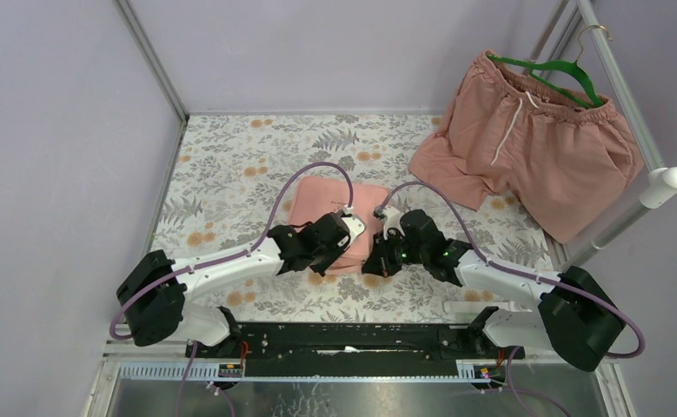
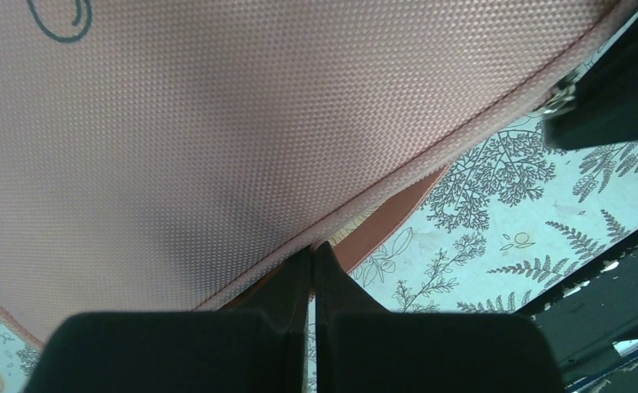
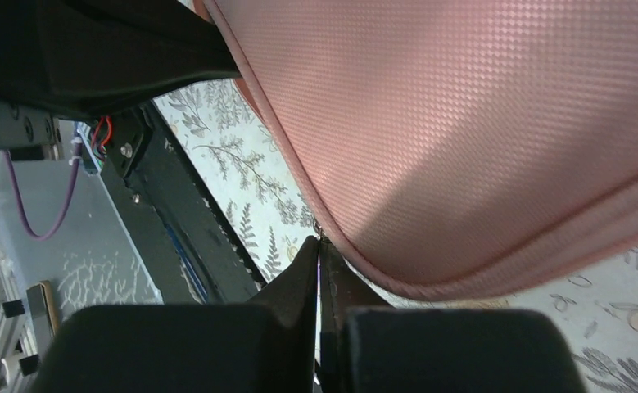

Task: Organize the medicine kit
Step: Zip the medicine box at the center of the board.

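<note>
The pink medicine kit (image 1: 326,201) lies zipped shut on the floral table, with its dark logo (image 2: 60,20) on the lid. My left gripper (image 1: 352,236) is at the kit's near edge. In the left wrist view it (image 2: 313,248) is shut, its tips pinching the piped rim of the kit (image 2: 217,147). My right gripper (image 1: 373,252) is just right of it at the near right corner. In the right wrist view it (image 3: 319,243) is shut on the small metal zipper pull (image 3: 319,232) at the kit's (image 3: 463,123) seam. The pull also shows in the left wrist view (image 2: 559,97).
Pink drawstring shorts (image 1: 534,148) on a green hanger (image 1: 560,74) hang from the frame at the back right and drape onto the table. A white post (image 1: 665,184) slants at the right. Purple walls enclose the table; the black base rail (image 1: 352,339) runs along the near edge.
</note>
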{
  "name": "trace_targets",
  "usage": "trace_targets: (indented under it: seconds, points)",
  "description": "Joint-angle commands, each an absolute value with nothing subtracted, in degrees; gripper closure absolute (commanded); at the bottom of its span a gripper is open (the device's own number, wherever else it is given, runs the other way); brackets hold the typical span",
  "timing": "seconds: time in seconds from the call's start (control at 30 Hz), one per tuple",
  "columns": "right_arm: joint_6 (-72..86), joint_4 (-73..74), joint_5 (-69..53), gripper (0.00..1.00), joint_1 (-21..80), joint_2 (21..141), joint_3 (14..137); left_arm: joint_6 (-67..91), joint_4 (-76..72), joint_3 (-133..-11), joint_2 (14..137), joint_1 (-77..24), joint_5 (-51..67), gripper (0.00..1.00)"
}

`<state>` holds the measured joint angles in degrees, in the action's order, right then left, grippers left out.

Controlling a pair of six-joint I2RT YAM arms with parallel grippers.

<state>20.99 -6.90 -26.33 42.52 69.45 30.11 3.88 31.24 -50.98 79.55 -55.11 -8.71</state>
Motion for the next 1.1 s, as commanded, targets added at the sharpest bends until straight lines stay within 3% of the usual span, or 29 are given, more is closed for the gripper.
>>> trace_targets:
  seconds: [0.0,0.43,0.67,0.87,1.0,1.07]
  points:
    - [27.1,-16.4,-28.5,1.00,46.5,71.6,32.9,8.3,22.7,-51.5,78.7,-55.3,-7.5,1.00]
    - [31.5,-22.3,-22.8,1.00,50.1,78.5,37.4,11.1,17.5,-49.7,76.0,-60.1,-3.9,1.00]
    - [29.4,-20.5,-23.6,1.00,51.0,80.6,39.5,10.8,16.1,-50.7,76.9,-62.3,-3.4,1.00]
    - [27.1,-15.7,-16.2,1.00,50.8,77.2,37.3,9.4,18.9,-50.9,74.8,-62.4,-6.3,0.98]
    - [25.7,-13.6,-13.2,1.00,50.3,75.9,36.1,9.7,20.4,-49.7,69.8,-62.4,-7.2,0.59]
    - [24.6,-12.1,-12.0,1.00,50.1,75.5,36.2,10.0,21.4,-49.5,67.0,-62.4,-7.5,0.44]
